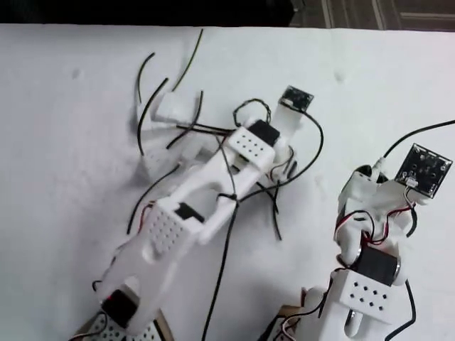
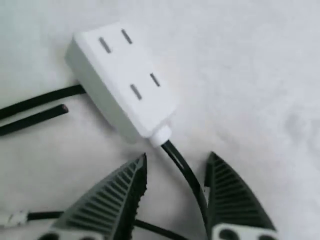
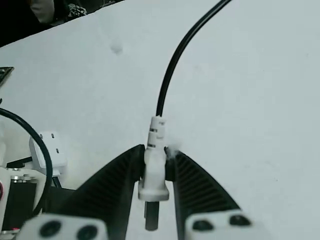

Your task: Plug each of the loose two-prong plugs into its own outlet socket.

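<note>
Dark ridged fingers of the right gripper [image 3: 156,154] were squeezed tight on a little white plug [image 3: 154,167]. The plug stood straight up between them. Its black cord [image 3: 172,70] ran away from it over the white table [image 3: 250,100]. Farther off, a white socket block [image 3: 49,149] with thin slots sat next to a loop of black wire [image 3: 35,135].

By the other arm, the left gripper [image 2: 177,157] had its two fingers [image 2: 117,192] wide apart and held nothing. A white outlet block [image 2: 125,75] lay flat on the table just past the fingertips. It had four small slots on top, and all four had nothing in them. A black cord [image 2: 187,175] came out of the end of the block and ran down between the open fingers. Two more black wires [image 2: 35,112] lay beside the block, and one had a cut end.

From above, the left arm [image 1: 213,185] stretched out over a tangle of black cords [image 1: 274,206] in the middle of the table. The right arm [image 1: 370,277] sat folded near the table's edge, well apart from the tangle.
</note>
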Action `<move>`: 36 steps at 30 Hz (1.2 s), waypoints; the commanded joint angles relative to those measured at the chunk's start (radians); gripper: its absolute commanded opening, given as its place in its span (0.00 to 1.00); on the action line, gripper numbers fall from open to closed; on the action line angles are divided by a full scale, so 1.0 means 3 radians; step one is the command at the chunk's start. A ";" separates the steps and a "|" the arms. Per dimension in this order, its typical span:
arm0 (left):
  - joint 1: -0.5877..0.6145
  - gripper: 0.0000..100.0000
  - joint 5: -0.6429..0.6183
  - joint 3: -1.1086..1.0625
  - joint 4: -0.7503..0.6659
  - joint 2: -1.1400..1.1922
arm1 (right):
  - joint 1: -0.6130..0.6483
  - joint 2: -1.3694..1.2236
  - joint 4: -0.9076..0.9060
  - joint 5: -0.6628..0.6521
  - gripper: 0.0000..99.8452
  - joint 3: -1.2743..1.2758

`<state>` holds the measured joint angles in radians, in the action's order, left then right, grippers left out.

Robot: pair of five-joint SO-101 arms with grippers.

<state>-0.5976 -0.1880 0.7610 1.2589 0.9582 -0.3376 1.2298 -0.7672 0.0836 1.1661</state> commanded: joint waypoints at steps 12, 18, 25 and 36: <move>-0.0059 0.02 0.0465 0.2578 0.1698 0.0233 | -0.0023 -0.0003 0.0049 0.0036 0.02 -0.0031; -0.0028 0.02 0.0747 0.2972 0.1780 0.0095 | -0.0023 -0.0003 0.0023 0.0036 0.02 -0.0031; -0.0049 0.02 0.0818 0.1831 0.1780 -0.0944 | -0.0023 -0.0008 0.0023 0.0036 0.02 -0.0031; 0.0105 0.02 0.1048 -0.1488 0.1708 -0.3665 | 0.0003 0.0008 0.0028 0.0036 0.02 0.0015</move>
<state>-0.5946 0.1097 0.5692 1.7868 0.1389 -0.3391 1.2313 -0.7672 0.0836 1.1784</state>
